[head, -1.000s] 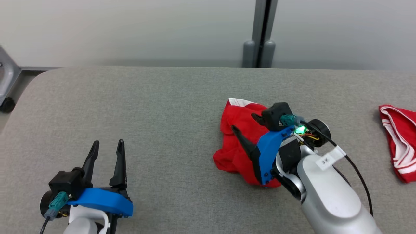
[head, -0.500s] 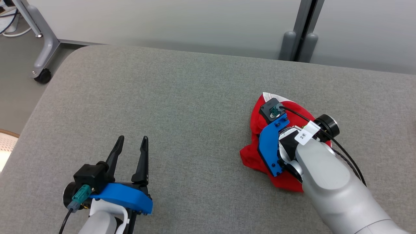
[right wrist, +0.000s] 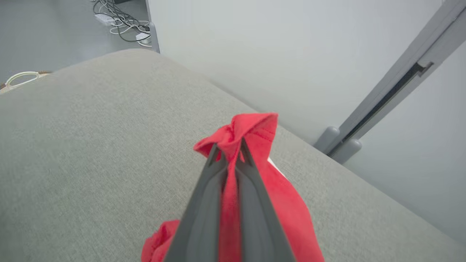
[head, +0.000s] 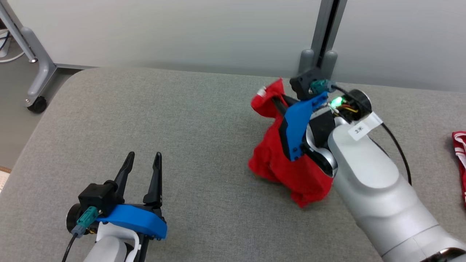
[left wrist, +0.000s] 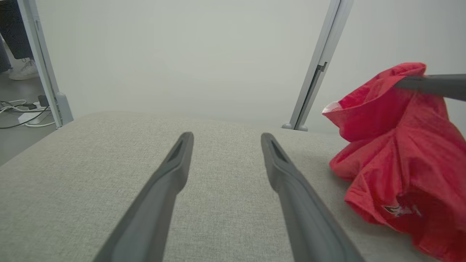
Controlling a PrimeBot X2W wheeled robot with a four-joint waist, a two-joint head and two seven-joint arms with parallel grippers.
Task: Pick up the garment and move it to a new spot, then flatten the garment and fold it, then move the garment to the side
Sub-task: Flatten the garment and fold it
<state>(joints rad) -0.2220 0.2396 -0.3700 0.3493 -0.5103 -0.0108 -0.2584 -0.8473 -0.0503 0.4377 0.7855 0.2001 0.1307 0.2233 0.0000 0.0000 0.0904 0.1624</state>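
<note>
Right wrist view | right gripper (right wrist: 228, 146) now pinches crumpled red fabric garment (right wrist: 255, 125), top hoisted | left gripper (head: 143, 155), 7 o'clock, slack | pickup's on

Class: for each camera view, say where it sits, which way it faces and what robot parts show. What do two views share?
Head view: on the head, facing forward and down at the grey table; shows open left gripper and right gripper shut on the red garment.
Left wrist view: on the left wrist, facing along its spread fingers across the table toward the wall.
Right wrist view: on the right wrist, facing along its closed fingers pinching the garment.
Shared: both wrist views show the garment and grey post.
</note>
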